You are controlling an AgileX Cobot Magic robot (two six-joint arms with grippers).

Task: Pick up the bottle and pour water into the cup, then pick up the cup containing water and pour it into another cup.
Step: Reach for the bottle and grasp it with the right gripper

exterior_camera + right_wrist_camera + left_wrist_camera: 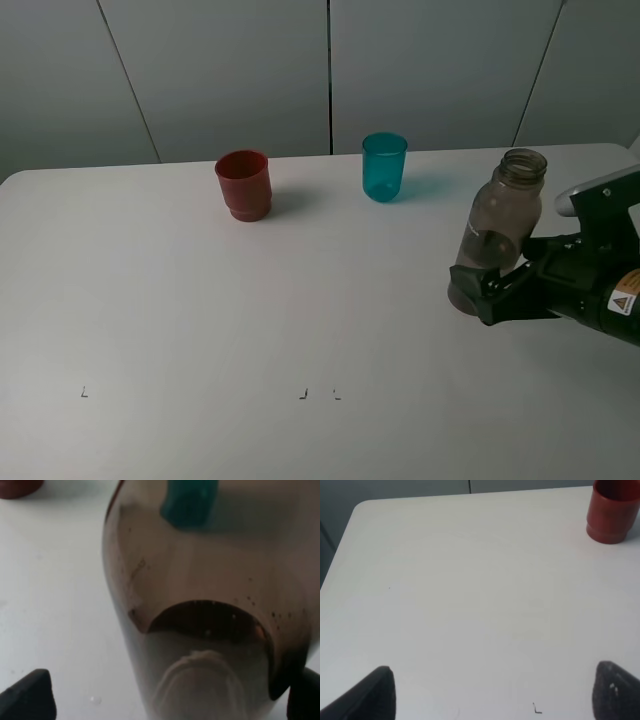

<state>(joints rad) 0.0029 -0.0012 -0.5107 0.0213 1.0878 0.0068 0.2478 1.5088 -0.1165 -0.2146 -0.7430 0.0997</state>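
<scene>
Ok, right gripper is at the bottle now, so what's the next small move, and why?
Probably close the right gripper on the bottle. The right gripper looks open around the bottle's lower body, and the bottle is apparently still on the table. The cup stands apart, farther back and left.

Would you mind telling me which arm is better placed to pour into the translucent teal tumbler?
The right. Its claw is at the low body of the tall smoky clear plastic bottle, near the teal tumbler. The left claw hangs open over bare table, holding nothing.
</scene>
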